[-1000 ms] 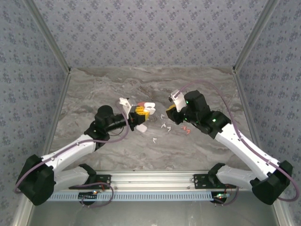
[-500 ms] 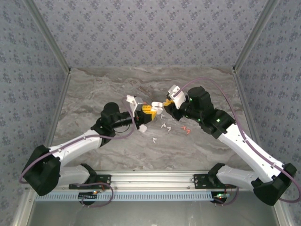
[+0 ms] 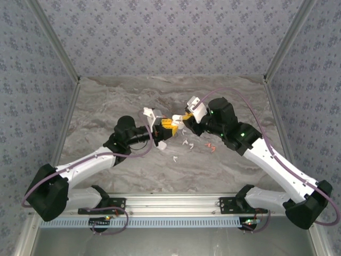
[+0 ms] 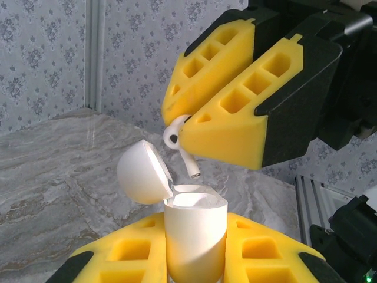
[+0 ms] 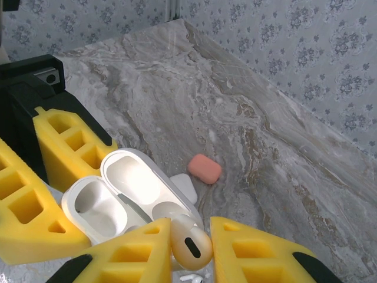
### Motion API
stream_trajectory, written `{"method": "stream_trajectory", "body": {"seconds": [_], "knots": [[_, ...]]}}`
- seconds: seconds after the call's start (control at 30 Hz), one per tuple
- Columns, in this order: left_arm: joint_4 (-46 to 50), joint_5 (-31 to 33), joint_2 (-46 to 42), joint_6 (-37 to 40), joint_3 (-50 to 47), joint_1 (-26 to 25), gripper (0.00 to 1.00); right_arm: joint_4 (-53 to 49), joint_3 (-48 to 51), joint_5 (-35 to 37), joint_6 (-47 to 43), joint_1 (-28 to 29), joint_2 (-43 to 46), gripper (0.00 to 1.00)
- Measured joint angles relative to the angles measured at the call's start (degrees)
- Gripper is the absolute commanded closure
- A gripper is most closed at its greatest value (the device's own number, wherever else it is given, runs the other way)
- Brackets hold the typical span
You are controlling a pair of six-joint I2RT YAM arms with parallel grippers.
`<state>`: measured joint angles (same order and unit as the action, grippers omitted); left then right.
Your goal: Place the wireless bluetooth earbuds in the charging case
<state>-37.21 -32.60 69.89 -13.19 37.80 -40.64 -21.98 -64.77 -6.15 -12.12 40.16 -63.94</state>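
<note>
Earbud (image 4: 174,133), white and stemmed, was pinched between the yellow fingertips of the right gripper (image 5: 188,237), with its stem pointing down just above the mouth of the charging case (image 4: 194,233). The left gripper (image 4: 194,259) was clamped on the body of this white case, which stood upright between its pads with the lid (image 4: 141,172) tipped open to one side. The way between stem and opening was free. The right wrist view gave the inside of the case and its lid, which the left wrist view did not. Beyond the right fingers a red-orange case (image 5: 205,168) lay on the marble table (image 5: 283,147), and just beside it a white closed case (image 5: 186,187), partly hidden behind the open lid. From above, loose white earbuds (image 3: 187,143) and red-orange earbuds (image 3: 211,147) lay near both grippers on their near side, too small to tell how they were turned. The bottom of the held case was cut off in the left wrist view.
</note>
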Motion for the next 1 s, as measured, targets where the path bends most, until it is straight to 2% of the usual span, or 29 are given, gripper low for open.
{"method": "stream_trajectory", "body": {"seconds": [0.37, 0.77, 0.9, 1.0], "knots": [[0.0, 0.0, 0.0, 0.0, 0.0, 0.0, 1.0, 0.0, 0.5, 0.1, -0.4, 0.0, -0.2, 0.77], [-0.6, 0.0, 0.0, -1.1, 0.0, -0.3, 1.0, 0.4, 1.3, -3.6, -0.4, -0.2, 0.3, 0.76], [-1.4, 0.0, 0.0, -1.5, 0.0, -0.3, 1.0, 0.4, 1.3, -7.1, 0.7, -1.9, 0.5, 0.73], [-2.0, 0.0, 0.0, -1.5, 0.0, -0.3, 1.0, 0.4, 1.3, -10.4, 2.4, -3.6, 0.7, 0.64]]}}
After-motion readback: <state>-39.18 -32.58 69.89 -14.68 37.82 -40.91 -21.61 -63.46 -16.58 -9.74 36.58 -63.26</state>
